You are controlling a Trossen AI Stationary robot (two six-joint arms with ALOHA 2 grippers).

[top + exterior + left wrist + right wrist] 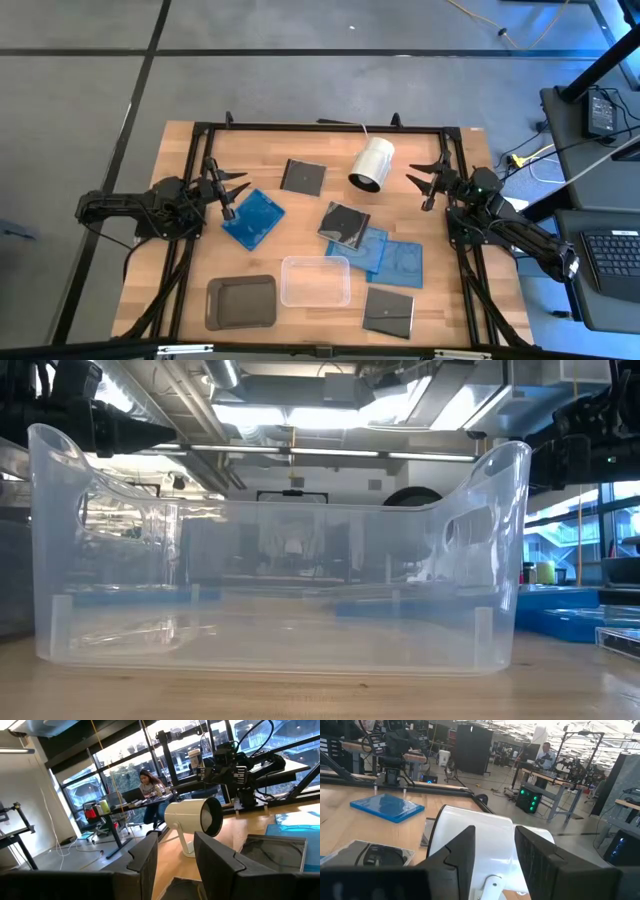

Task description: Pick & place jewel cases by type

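Several jewel cases lie flat on the wooden table. A blue case (252, 218) lies by my left gripper (228, 192), and a dark case (302, 176) lies farther back. Another dark case (344, 222) overlaps one of two blue cases (365, 250) (401, 263) mid-table. A third dark case (389, 311) is near the front edge. My left gripper (175, 857) is open, level above the left side of the table. My right gripper (423, 185) (495, 855) is open above the right side, facing a white cylinder (485, 837). Neither touches anything.
The white cylinder (373, 163) is held up on its stand at the back, between the grippers. A clear tray (316, 280) and a dark grey tray (241, 301) stand near the front edge; the clear tray (280, 590) fills the low view. A black frame (320, 127) borders the table.
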